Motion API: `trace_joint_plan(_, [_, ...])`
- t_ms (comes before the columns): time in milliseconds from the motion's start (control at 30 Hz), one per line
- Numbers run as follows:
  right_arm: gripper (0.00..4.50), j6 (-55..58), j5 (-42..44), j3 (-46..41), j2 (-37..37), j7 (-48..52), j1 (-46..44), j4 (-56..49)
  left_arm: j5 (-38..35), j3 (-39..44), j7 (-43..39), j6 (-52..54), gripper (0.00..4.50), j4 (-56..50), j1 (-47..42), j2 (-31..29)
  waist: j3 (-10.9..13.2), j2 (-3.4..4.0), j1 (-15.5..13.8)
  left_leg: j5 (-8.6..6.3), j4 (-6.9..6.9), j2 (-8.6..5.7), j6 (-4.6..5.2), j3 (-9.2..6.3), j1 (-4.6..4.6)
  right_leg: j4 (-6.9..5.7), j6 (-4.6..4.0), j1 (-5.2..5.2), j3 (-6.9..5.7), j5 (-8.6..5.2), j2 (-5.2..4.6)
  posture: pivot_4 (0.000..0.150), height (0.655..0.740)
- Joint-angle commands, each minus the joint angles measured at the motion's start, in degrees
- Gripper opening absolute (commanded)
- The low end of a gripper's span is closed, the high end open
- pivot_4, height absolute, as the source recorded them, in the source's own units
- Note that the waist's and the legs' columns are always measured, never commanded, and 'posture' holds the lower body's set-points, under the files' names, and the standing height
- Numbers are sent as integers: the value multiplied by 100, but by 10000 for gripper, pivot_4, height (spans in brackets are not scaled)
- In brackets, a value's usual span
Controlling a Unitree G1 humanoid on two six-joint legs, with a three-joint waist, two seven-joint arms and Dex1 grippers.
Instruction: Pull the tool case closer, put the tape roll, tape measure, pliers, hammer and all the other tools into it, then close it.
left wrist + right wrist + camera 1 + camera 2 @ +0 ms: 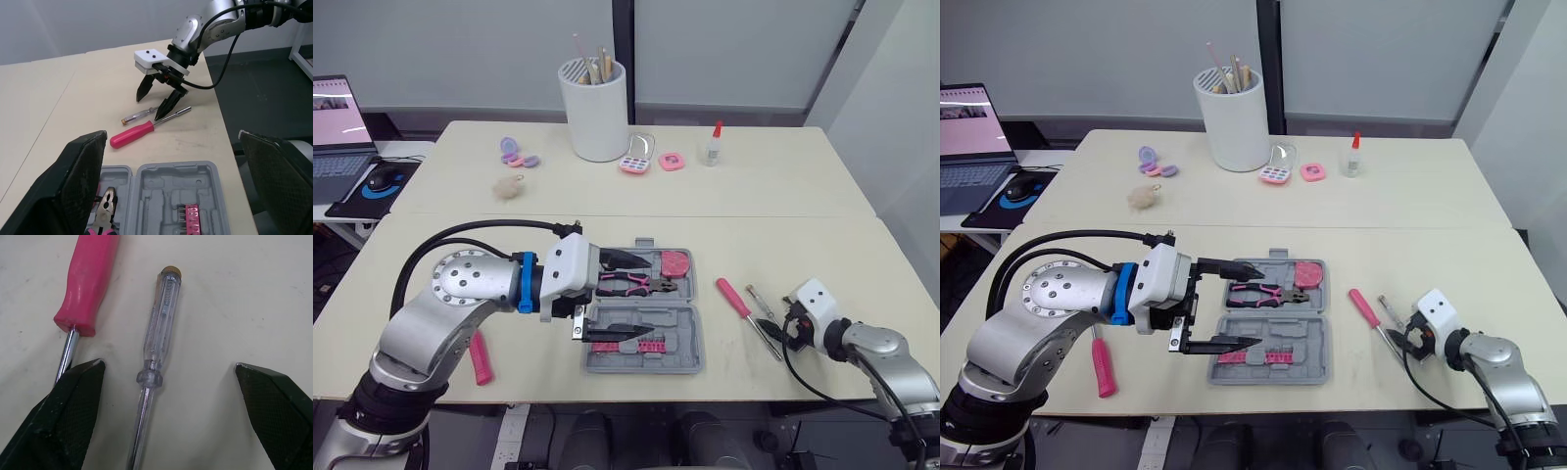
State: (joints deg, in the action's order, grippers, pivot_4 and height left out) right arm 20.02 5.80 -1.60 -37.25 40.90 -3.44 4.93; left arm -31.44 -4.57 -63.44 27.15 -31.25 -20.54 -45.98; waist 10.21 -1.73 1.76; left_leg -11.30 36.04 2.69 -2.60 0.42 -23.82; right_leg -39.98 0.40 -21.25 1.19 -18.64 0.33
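— Two screwdrivers are out on the tabletop near the front right corner, so why is the right gripper set so low there?

— It's spread wide, nothing held. The clear screwdriver is bracketed between its fingers, presumably so it gets pinched first. The pink-handled screwdriver is laid just beside it, shaft right against one finger, so it could easily be nudged.

— And the left gripper?

— Opened wide too, empty, hung over the open tool case at the middle of the front edge. Pliers are seated inside. A pink-handled tool is stuck under that arm by the front left corner. The white pot and the glue bottle are kept at the far edge, well apart.
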Motion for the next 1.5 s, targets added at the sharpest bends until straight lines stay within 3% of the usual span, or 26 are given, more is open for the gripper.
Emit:
trace_joint_plan(33, [40964, 50, -43, 46, 45, -71, 91, -101, -2, 12, -26, -69, 45000, -133, -7, -33, 0, 0, 3, 0, 0, 0, 0, 0, 1, 0, 0, 0, 0, 0, 1, 1500, 7400])
trace_joint_plan(200, [26316, 13, -70, 115, 67, -70, 280, -211, 106, -32, -94, -165, 45000, -56, 30, -49, -3, -2, -2, 0, 0, 1, 0, -1, 1, 0, 1, 2, 0, 0, 1, 1500, 7400])
trace_joint_plan(300, [21187, -10, -95, 116, 99, -124, 305, -180, 135, -40, -92, -166, 45000, -47, 25, -8, -5, -6, -3, 0, 0, 1, 0, -2, 1, 1, 1, 4, -1, -1, 0, 1500, 7400])
trace_joint_plan(800, [3209, -67, -86, 81, 163, -240, 108, -12, 152, -55, -61, -199, 45000, -13, 58, 61, -7, -8, -2, 0, 2, 1, 0, -2, 3, 1, 4, 7, 0, 0, 0, 1500, 7400])
trace_joint_plan(1033, [3206, 140, -299, 206, -260, -79, -108, -694, 129, 141, -79, -297, 45000, 72, 177, 0, -6, -6, -3, 0, 1, 2, 0, -2, 2, 0, 4, 4, 0, 0, -1, 1500, 7400])
trace_joint_plan(1267, [3206, 1522, -225, 790, -988, 669, -956, -2364, -51, 879, -448, -433, 45000, 384, 662, -507, 0, 2, 27, 0, -4, 8, 0, -2, -1, -1, 4, -10, 2, -1, 5, 1500, 7400])
trace_joint_plan(1400, [3206, 2061, -399, 1540, -950, 860, -1736, -2875, -12, 1373, -822, -639, 45000, 616, 1136, -927, 1, 3, 1, 0, -6, 13, 0, -11, -4, 1, -2, -11, -7, -4, 4, 1500, 7400])
trace_joint_plan(1500, [3206, 2259, -511, 2218, -522, 858, -2300, -2912, 1, 1729, -1045, -703, 45000, 744, 1488, -1204, 2, -1, -2, -1, -7, 17, 0, -11, -8, 1, -8, -13, -8, -3, -13, 1500, 7400])
